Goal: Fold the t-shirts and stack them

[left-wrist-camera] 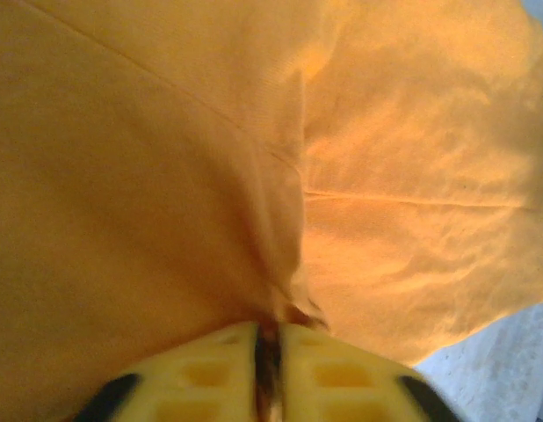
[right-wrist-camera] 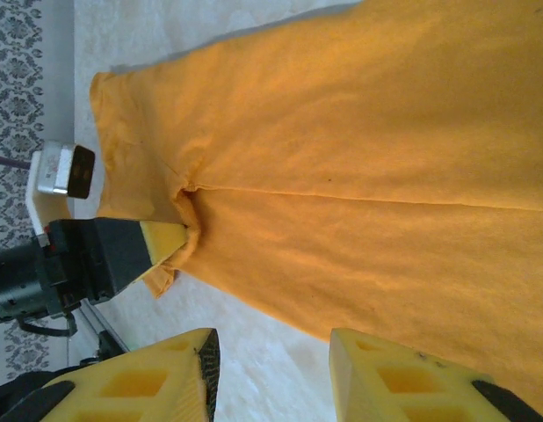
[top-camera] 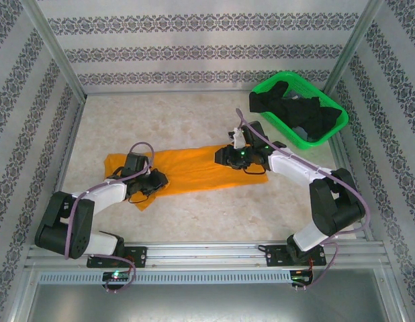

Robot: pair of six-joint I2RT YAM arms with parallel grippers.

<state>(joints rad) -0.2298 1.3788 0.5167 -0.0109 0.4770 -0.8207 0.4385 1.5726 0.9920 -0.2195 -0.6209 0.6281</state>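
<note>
the left end effector (left-wrist-camera: 268, 338) is pinched closed on a ridge of the mustard-orange t-shirt (top-camera: 191, 168), with cloth bunched between its tips. the right end effector (right-wrist-camera: 273, 347) stands open and empty, the shirt's edge just beside one tip. to fold well, i'd release only once the layer lies flat, then smooth the pucker ahead of the left tips. the shirt stretches between both end effectors as a long band on the bench (top-camera: 160, 114), with one crease along it.

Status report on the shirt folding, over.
Left gripper pinching orange t-shirt. Right gripper open at its edge. Black t-shirts in green basket. Nothing blocking.
</note>
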